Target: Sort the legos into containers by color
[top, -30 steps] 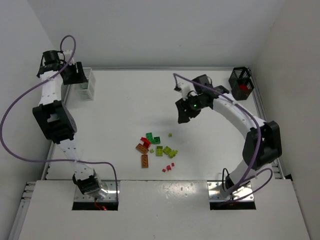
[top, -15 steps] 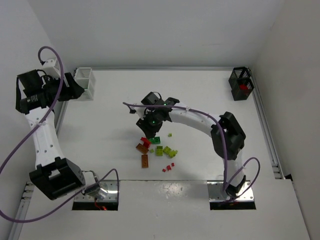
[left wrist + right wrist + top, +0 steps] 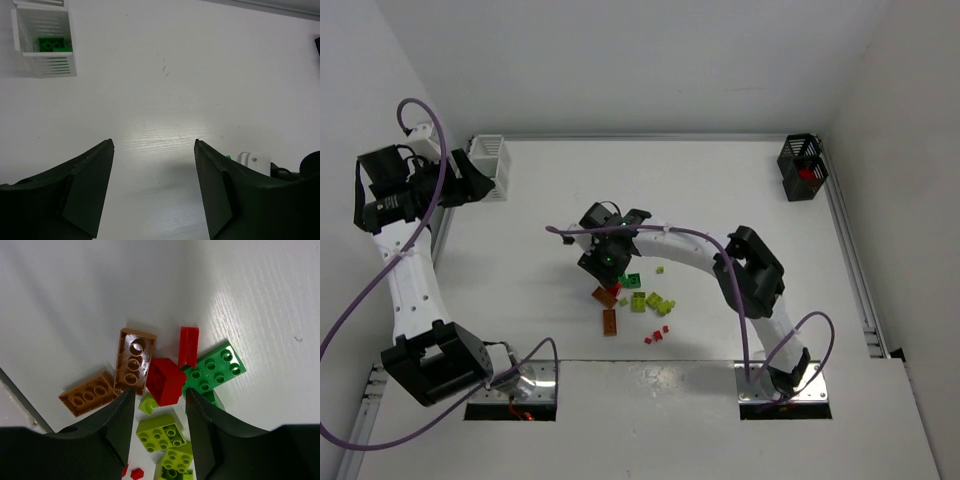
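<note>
Hovering over the pile [image 3: 638,301] at mid-frame, my right jaws stand spread on both sides of a red brick [image 3: 165,381], not pinching yet. Closing now may also catch the brown plate [image 3: 134,362] or lime brick [image 3: 148,403] just beside it, or tip the red one out. My left jaws, spread and empty, hang near the white bin [image 3: 45,42], upper left.

the white worktop [image 3: 740,190] carried a loose cluster of legos [image 3: 640,302] near its middle, a white container [image 3: 492,158] far left, a black container [image 3: 801,168] far right.
</note>
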